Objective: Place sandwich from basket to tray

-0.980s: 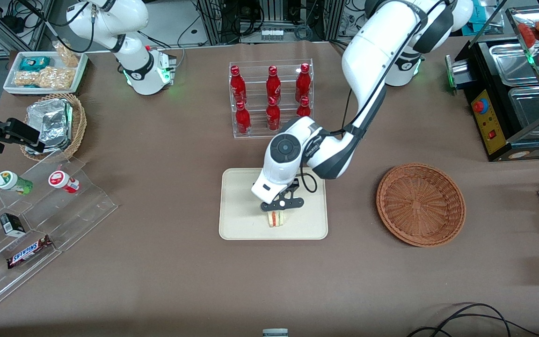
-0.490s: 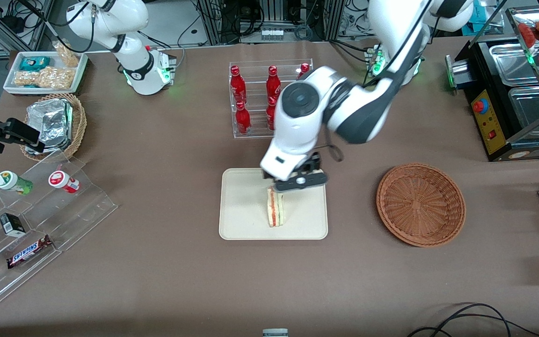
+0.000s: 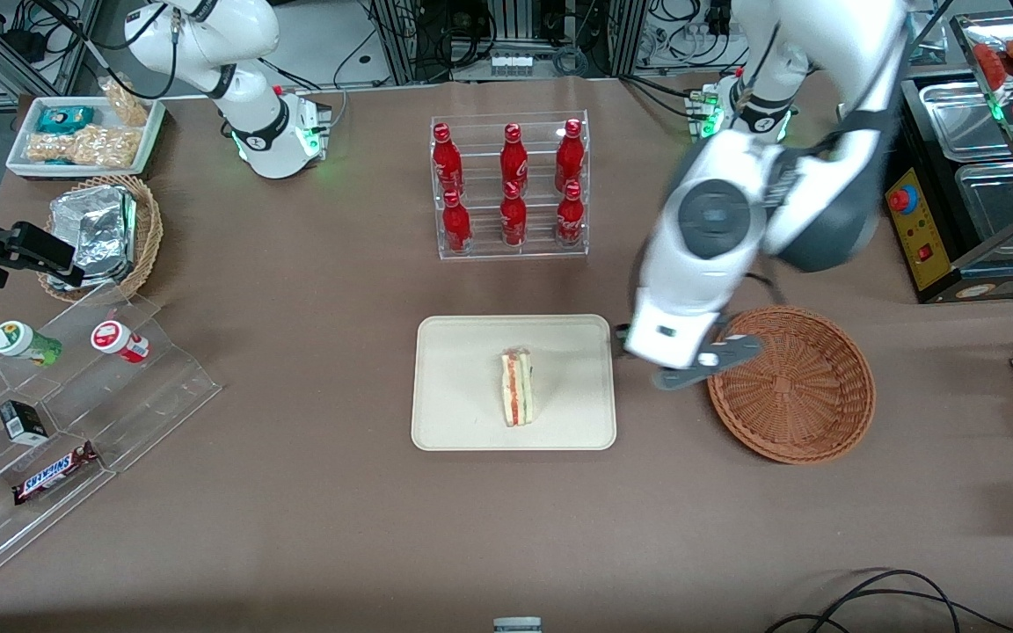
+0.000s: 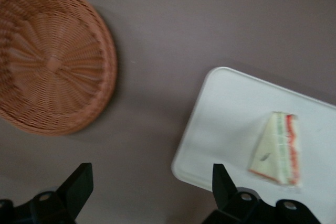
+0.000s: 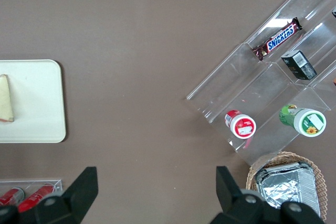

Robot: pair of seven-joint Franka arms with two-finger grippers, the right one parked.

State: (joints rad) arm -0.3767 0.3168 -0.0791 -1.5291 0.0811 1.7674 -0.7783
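The sandwich [image 3: 516, 387] lies flat on the tray [image 3: 454, 413], near its middle, with its red-orange filling layer showing along one long edge (the clear wrap catches a faint glint at the narrow tip). Nothing touches it. Between the tray and the basket [image 3: 810, 413] hangs the gripper [image 3: 698, 367], raised above the brown table [image 3: 295, 510] and partly over the basket's rim on the tray side. Its fingers [image 4: 79, 182] are spread wide apart with nothing between them, as the left wrist view makes plain: there the sandwich [image 4: 278, 148] rests on the tray [image 4: 226, 114] and the basket [image 4: 50, 59] sits well apart from it. The basket holds nothing. A clear rack of red bottles [image 3: 511, 180] stands farther from the front camera than the tray
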